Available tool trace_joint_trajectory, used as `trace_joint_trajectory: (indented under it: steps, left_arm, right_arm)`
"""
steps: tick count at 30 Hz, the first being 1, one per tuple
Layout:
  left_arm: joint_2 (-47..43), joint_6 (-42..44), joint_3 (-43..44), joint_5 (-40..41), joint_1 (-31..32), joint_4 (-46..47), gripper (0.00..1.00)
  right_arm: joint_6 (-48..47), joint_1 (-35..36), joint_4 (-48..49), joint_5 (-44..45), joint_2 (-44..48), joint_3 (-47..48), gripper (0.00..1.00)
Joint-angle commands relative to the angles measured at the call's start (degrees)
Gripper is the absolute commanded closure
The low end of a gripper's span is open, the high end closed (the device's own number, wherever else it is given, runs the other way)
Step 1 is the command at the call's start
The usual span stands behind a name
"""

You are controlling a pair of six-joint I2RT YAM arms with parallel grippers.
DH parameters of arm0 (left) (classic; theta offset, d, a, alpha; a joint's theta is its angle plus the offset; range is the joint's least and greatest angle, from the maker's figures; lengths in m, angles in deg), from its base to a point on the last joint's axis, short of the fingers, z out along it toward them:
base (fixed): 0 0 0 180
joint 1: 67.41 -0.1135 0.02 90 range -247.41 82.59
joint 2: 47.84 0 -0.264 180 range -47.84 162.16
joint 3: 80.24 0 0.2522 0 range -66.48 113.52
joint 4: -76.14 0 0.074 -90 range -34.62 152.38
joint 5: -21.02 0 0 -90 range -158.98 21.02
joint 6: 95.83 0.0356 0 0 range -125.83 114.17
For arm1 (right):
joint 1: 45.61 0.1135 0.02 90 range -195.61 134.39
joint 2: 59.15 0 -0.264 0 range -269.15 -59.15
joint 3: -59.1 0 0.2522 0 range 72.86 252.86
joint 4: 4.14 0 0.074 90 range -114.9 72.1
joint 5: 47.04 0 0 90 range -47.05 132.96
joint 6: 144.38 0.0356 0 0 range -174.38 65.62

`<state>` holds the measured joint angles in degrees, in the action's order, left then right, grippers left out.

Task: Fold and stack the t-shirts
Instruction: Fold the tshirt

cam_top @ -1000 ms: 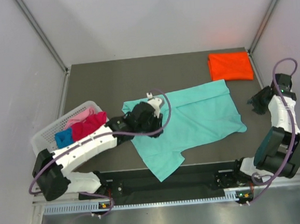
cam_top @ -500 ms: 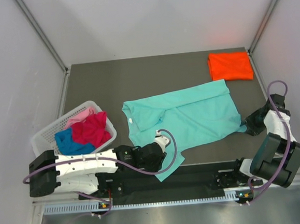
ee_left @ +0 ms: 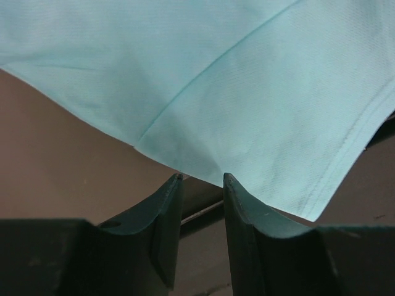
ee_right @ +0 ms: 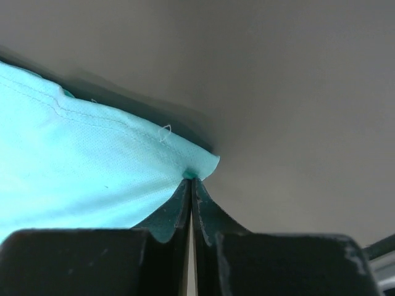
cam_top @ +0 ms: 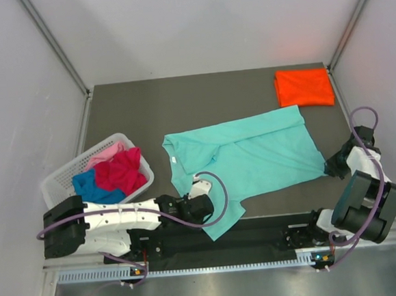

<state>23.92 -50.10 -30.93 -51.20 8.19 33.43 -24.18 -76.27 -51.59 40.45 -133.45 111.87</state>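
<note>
T-shirt (ee_right: 92, 166) corner inside right tool (ee_right: 190, 182)

Teal t-shirt (cam_top: 253, 154) lies spread; right tool (cam_top: 330, 167) seemingly at its corner.

The far half of the surface (cam_top: 180, 101) lies bare from its left edge up to the folded orange t-shirt (cam_top: 304, 87) in the far right corner. The white basket (cam_top: 58, 179) blocks the left edge. The spread teal t-shirt (cam_top: 260, 153) fills the middle, with a narrow bare strip between them. The left arm (cam_top: 121, 216) lies along the near edge.
</note>
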Motion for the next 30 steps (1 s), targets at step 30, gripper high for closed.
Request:
trace_joint_trajectory:
  steps: [30]
  left_arm:
    - [6.3, 11.1, 6.4, -0.2, 16.0, 6.7, 0.57]
  right_arm:
    - [-1.9, 0.3, -1.4, -2.1, 4.9, 4.9, 0.62]
